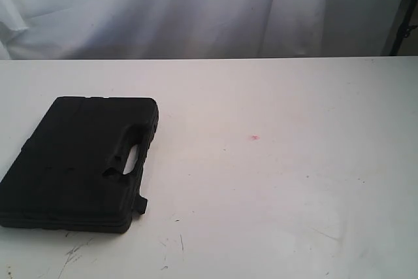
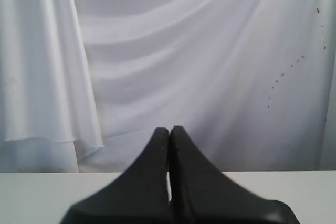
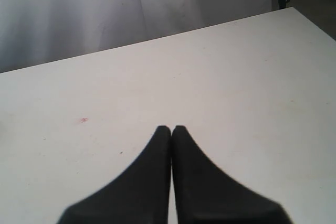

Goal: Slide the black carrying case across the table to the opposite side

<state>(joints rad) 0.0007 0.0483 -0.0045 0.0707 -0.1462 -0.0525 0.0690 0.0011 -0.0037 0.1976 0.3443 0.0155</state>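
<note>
A flat matte-black case [image 1: 75, 164] lies on the left part of the white table [image 1: 274, 181] in the exterior view, its handle slot facing right and a small latch tab at its near right corner. Neither arm shows in that view. In the left wrist view my left gripper [image 2: 169, 129] is shut with nothing between its fingers, and it points at the white curtain beyond the table edge. In the right wrist view my right gripper [image 3: 171, 128] is shut and empty above bare tabletop [image 3: 236, 77]. The case appears partly in the left wrist view, not in the right.
A white curtain [image 1: 196, 4] hangs behind the far table edge. A tiny pink spot [image 1: 255, 137] marks the tabletop right of the case, also seen as the pink spot [image 3: 83, 120]. Dark scratches [image 1: 72, 253] run near the front edge. A dark stand [image 1: 406, 27] is at far right.
</note>
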